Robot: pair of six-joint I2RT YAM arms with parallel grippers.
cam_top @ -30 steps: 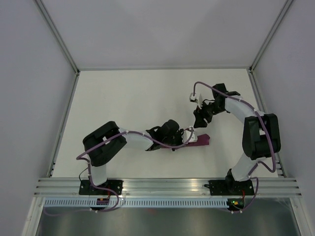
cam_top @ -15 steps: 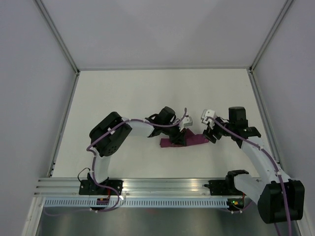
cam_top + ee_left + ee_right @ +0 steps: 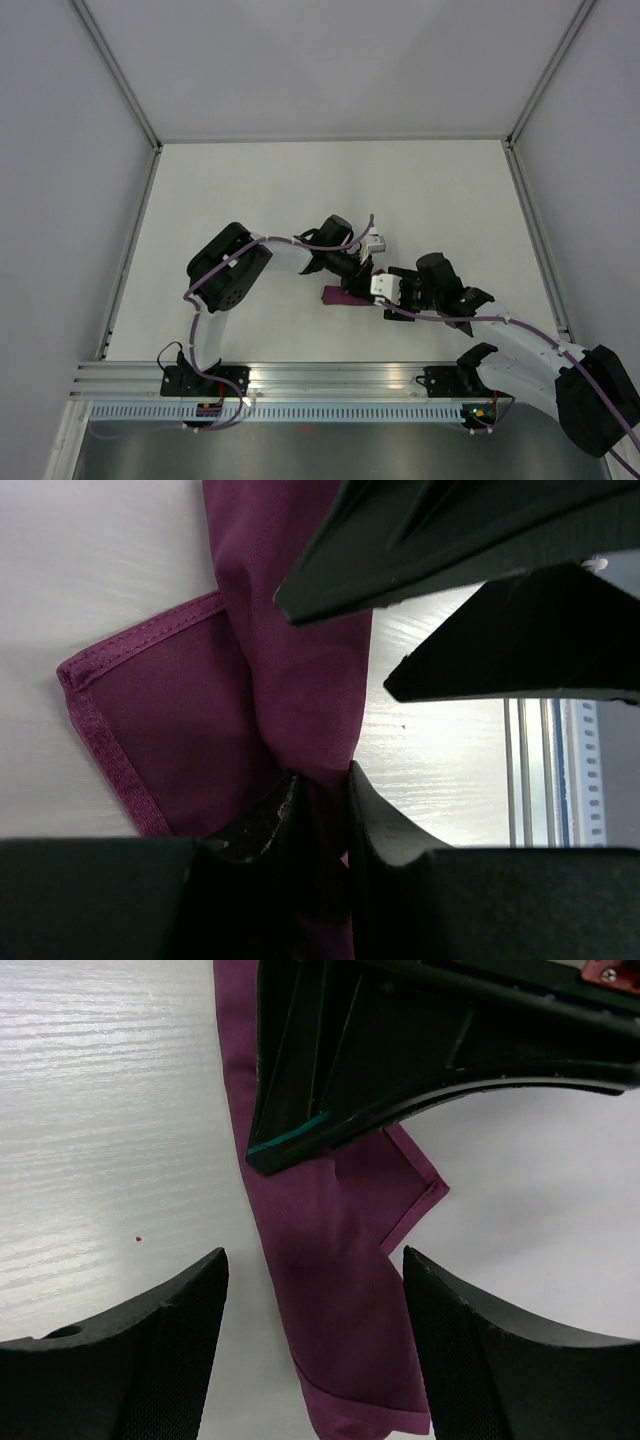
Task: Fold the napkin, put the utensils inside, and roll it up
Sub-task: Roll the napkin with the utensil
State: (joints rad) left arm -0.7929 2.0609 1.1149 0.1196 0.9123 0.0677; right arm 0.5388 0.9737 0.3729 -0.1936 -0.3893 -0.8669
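1. Pinching a bunched ridge of the deep magenta-purple cloth napkin (image 3: 300, 680), the left tool (image 3: 320, 780) has its two black fingers pressed together on the fabric, with cloth filling the narrow gap between them.
2. The right tool (image 3: 312, 1260) is spread wide and holds nothing. It hovers just above the napkin with one finger on each side of the strip, and neither finger touches it.
3. The napkin lies on the pale white worktop (image 3: 250, 200), near the front edge and about midway between the two arm bases. It is gathered into a long, narrow band rather than spread flat.
4. One hemmed corner lies flat beside the ridge in the left wrist view. In the right wrist view a small pointed flap juts out from the band's side.
5. The green-handled table knife cannot be made out in any view. Whether it sits wrapped inside the band cannot be told.
6. Judged from the narrow shape, folding looks done and the rolling or tidying step is in hand.
7. The next move probably calls for the right tool to come down and close on the band near the loose flap. The left tool's pinch would steady the other part, so the roll tightens without springing open.
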